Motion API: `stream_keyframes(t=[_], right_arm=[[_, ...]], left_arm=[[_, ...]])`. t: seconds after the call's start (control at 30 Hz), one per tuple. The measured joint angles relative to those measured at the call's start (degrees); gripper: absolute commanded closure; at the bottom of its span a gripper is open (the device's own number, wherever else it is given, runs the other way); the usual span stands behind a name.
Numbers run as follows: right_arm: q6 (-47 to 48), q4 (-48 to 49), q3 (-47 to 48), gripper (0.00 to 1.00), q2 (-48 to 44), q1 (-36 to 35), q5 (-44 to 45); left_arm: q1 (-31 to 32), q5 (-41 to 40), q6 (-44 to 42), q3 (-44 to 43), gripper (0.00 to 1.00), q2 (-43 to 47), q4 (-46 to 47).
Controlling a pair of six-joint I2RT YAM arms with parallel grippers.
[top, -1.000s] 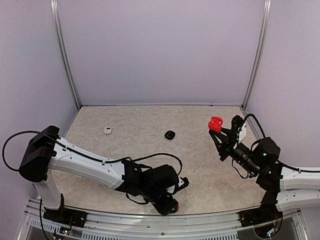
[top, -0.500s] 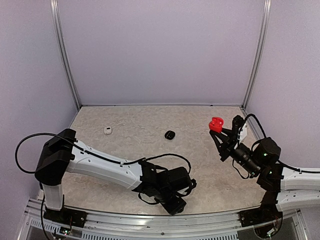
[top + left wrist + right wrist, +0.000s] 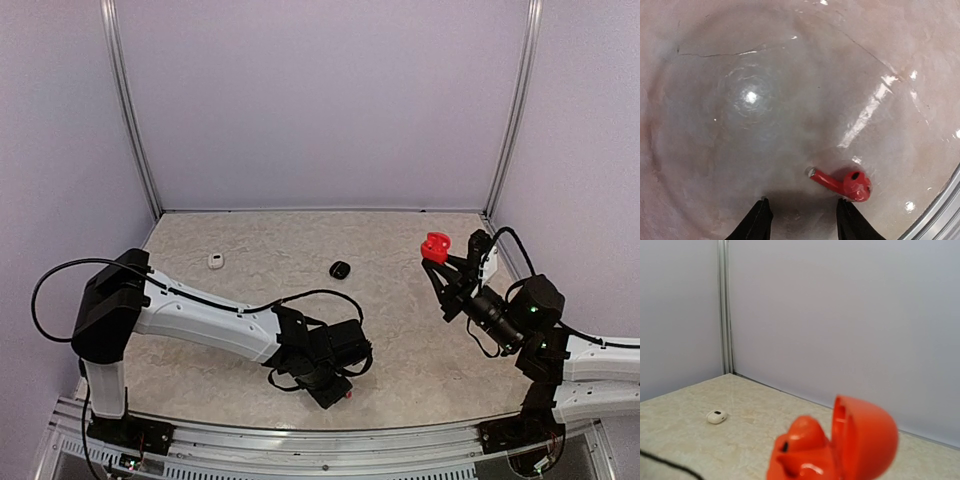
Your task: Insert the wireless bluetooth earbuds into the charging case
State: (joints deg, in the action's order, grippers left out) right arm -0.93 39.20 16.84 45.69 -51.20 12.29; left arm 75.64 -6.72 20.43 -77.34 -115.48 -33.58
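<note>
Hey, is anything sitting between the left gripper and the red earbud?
Nothing visible does. The red earbud lies on bare table just ahead of the open left gripper, off toward one of its two tips.

Soft, even light; wrist views less sharp.
The top view is bright and crisp, shadows on the table (image 3: pixel 400 330) faint. The left wrist view has glare streaks, a dark shadow at its bottom and bulging distortion; in the right wrist view the red case (image 3: pixel 840 445) is blurred.
</note>
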Motion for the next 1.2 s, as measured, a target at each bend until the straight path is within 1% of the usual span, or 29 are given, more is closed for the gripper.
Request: stream_keyframes(t=[0.17, 0.3, 0.43, 0.5, 0.6, 0.9, 1.2], right_arm=[[0.0, -0.09, 0.0, 1.0, 0.0, 0.0, 0.02], [0.0, -0.5, 0.0, 1.0, -0.13, 0.02, 0.04], [0.02, -1.46, 0.0, 1.0, -0.98, 0.02, 0.24], [0.0, -2.08, 0.0, 1.0, -1.77, 0.02, 0.48], [0.02, -2.4, -0.35, 1.0, -3.06, 0.02, 0.79], [0.0, -3.58, -1.07, 1.0, -4.85, 0.02, 1.6], [0.0, -3.89, -1.44, 1.0, -5.09, 0.02, 1.92]], left_arm=[[-2.49, -0.42, -3.06, 0.37, 0.53, 0.85, -1.99], [-1.68, -0.15, -7.8, -0.94, 0.53, 1.14, -5.25], [-0.42, 0.7, -12.85, -5.73, 0.56, 1.14, -9.62], [0.02, 1.62, -14.56, -7.45, 0.57, 1.14, -10.21], [0.35, 2.29, -16.22, -7.5, 0.57, 1.09, -10.23], [0.35, 2.56, -17.31, -1.42, 0.57, 1.36, -1.99], [0.13, 1.44, -17.09, 1.86, 0.62, 2.32, 5.84]])
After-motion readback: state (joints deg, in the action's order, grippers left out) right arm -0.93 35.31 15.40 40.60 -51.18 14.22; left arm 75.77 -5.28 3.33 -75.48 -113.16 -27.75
